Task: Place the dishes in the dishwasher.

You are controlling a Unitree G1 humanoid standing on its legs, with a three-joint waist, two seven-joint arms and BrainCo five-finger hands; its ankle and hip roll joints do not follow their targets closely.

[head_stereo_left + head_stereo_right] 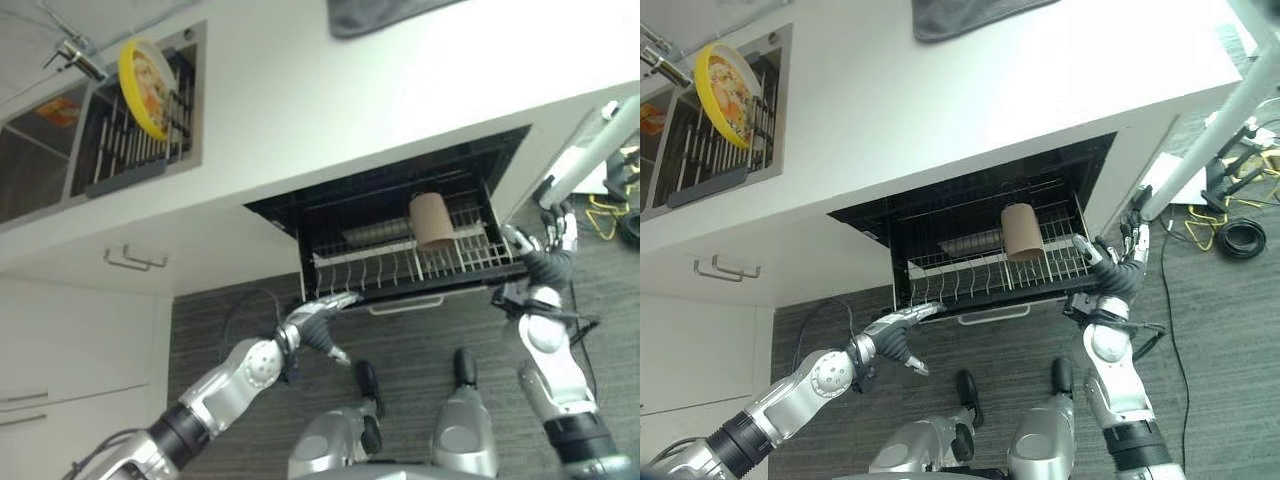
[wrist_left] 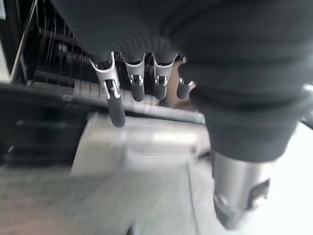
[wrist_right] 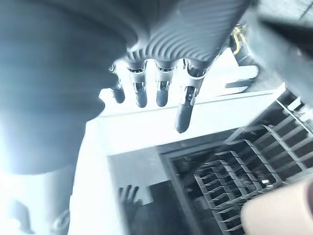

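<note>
Dishwasher (image 1: 300, 215): stood open under the white countertop (image 1: 330, 90), its wire rack (image 1: 420, 262) drawn out over the grey floor.
Rack contents: a brown cup (image 1: 432, 220) stood among the tines toward the rack's right side; a long light grey item lay to the left of it, too dim to identify.
Left hand (image 1: 318, 325): was at the rack's front left corner, fingers (image 2: 115, 104) extended and relaxed, gripping nothing. Whether the fingertips touched the rack's front edge could not be told.
Right hand (image 1: 1120, 262): was at the rack's front right corner, fingers (image 3: 183, 113) straight and spread, holding nothing; contact with the rack could not be confirmed.
Sink (image 1: 35, 155): was set in the countertop at the far left, with a faucet (image 1: 78, 55) above it.
Drying rack (image 1: 130, 140): a dark rack sat in the basin next to the sink.
Plate (image 1: 143, 85): a yellow-rimmed plate stood on edge in that drying rack, well apart from the dishwasher and from both hands.
Cloth (image 1: 375, 12): a dark grey cloth lay at the far edge of the countertop.
Cabinets (image 1: 70, 340): white cabinet fronts with metal handles were left of the dishwasher.
</note>
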